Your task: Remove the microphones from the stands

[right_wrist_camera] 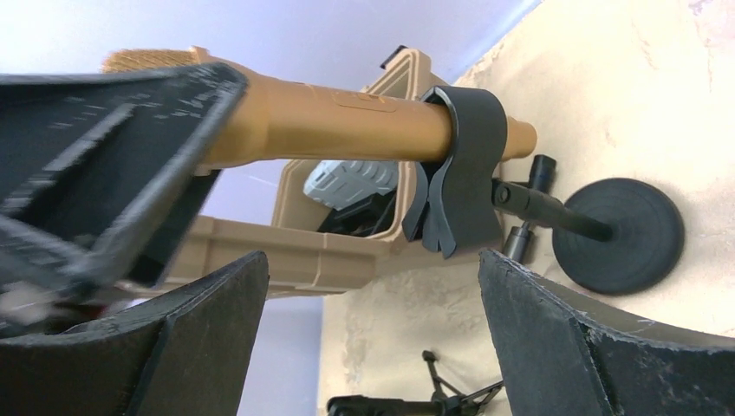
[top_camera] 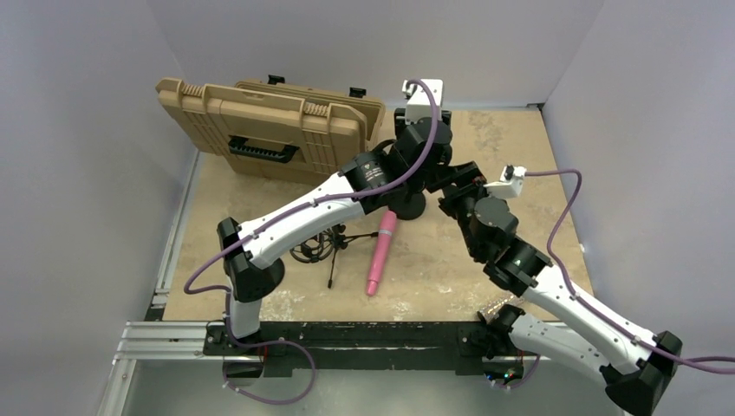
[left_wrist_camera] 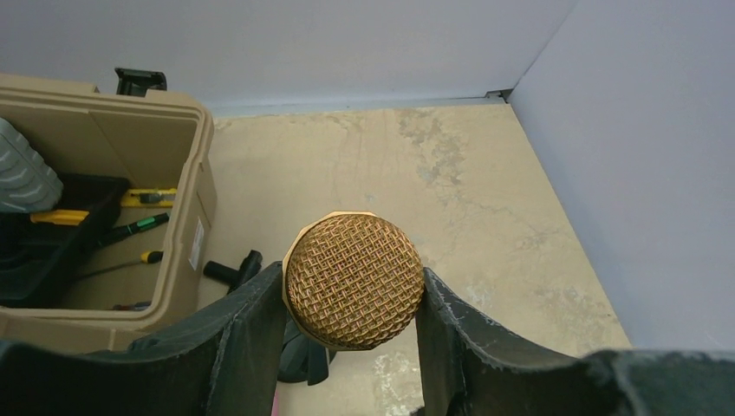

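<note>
My left gripper (left_wrist_camera: 348, 299) pinches the gold microphone (left_wrist_camera: 354, 264) by its mesh head; the body sits in the stand clip (right_wrist_camera: 457, 165), just ahead of my right gripper (right_wrist_camera: 373, 282), spread wide. Best practice: I brace the stand (right_wrist_camera: 617, 234) with the right, then pull straight along the barrel.

one gold microphone (left_wrist_camera: 354, 282), one pink stick (top_camera: 381, 251), one tan case (top_camera: 260, 121), one round-base stand (right_wrist_camera: 617, 234), one tripod (top_camera: 334, 251).

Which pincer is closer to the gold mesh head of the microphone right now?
Left. The left pincer clamps the mesh head from both sides; the right pincer is open, apart from the handle, near the stand clip.
</note>
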Robot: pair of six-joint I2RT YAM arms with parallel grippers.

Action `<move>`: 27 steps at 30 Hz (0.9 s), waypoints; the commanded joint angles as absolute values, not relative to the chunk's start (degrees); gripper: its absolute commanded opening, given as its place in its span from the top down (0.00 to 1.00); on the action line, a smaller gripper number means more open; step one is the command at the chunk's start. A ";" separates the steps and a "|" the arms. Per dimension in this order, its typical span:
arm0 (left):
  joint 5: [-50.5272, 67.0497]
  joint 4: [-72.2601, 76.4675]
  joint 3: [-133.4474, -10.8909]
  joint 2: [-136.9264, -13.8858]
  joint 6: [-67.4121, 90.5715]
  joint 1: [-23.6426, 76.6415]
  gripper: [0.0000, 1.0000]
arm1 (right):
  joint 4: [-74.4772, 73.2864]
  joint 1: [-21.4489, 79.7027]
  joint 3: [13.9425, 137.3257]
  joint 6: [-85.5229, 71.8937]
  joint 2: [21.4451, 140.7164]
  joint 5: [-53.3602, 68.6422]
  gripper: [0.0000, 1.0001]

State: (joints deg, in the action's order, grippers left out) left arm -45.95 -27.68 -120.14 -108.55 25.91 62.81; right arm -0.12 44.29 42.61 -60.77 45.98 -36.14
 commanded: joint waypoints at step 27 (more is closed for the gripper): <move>-18.77 -16.33 -102.86 -89.99 17.76 63.97 0.00 | 2.69 44.46 41.42 -57.71 54.01 -34.93 0.09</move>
State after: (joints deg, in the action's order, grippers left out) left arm -33.56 -21.67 -106.61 -99.24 25.08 65.25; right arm 1.45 44.25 41.41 -58.76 55.07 -37.28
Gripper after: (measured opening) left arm 0.988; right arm 0.904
